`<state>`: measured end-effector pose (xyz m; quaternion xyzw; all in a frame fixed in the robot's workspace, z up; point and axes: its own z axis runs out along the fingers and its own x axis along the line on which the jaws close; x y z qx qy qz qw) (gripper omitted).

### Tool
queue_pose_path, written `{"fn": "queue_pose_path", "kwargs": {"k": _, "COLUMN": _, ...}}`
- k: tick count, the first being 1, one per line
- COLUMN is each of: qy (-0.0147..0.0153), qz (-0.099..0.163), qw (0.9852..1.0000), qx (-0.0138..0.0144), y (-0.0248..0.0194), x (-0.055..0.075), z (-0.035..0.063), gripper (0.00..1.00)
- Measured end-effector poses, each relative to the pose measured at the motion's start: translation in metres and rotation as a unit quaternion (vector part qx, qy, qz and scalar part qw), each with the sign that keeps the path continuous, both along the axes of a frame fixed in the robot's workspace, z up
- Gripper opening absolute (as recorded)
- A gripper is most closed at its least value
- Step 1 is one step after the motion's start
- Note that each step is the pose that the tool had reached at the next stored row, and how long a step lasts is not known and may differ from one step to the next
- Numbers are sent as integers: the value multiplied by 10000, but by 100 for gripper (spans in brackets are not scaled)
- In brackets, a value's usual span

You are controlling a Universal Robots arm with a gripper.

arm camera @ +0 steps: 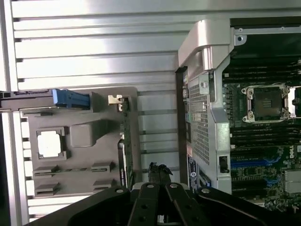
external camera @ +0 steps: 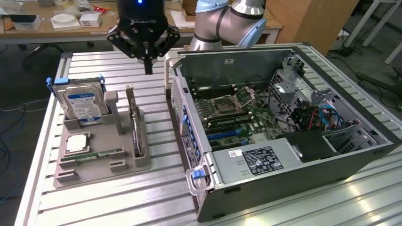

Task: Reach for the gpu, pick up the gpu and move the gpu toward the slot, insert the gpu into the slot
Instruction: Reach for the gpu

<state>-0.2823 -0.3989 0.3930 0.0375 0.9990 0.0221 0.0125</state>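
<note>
The gpu (external camera: 134, 123) stands on edge in a slot of the grey holder tray (external camera: 100, 160), a thin dark card with a silvery bracket at its far end. In the wrist view the gpu (arm camera: 124, 141) shows edge-on within the tray (arm camera: 84, 136), near its right edge. My black gripper (external camera: 148, 66) hangs shut above the table behind the tray, a little beyond the card's far end, with nothing between its fingers. Its fingertips (arm camera: 159, 170) are pressed together. Blue expansion slots (external camera: 226, 134) lie on the motherboard inside the open computer case (external camera: 276, 179).
A blue-labelled hard drive (external camera: 82, 101) stands upright at the tray's far left. A square chip (external camera: 76, 142) and a green memory stick (external camera: 94, 154) lie on the tray. The case wall (external camera: 179, 108) rises close to the card's right. A cluttered desk (external camera: 56, 21) is behind.
</note>
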Motion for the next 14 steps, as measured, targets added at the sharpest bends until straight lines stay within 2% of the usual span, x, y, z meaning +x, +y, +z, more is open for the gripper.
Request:
{"fn": "queue_pose_path", "kwargs": {"k": 12, "qy": 0, "qz": 0, "qw": 10000, "qx": 0, "y": 0, "x": -429, "z": -2, "gripper": 10}}
{"fn": "queue_pose_path", "kwargs": {"k": 14, "qy": 0, "qz": 0, "qw": 10000, "qx": 0, "y": 0, "x": -446, "z": -3, "gripper": 10}}
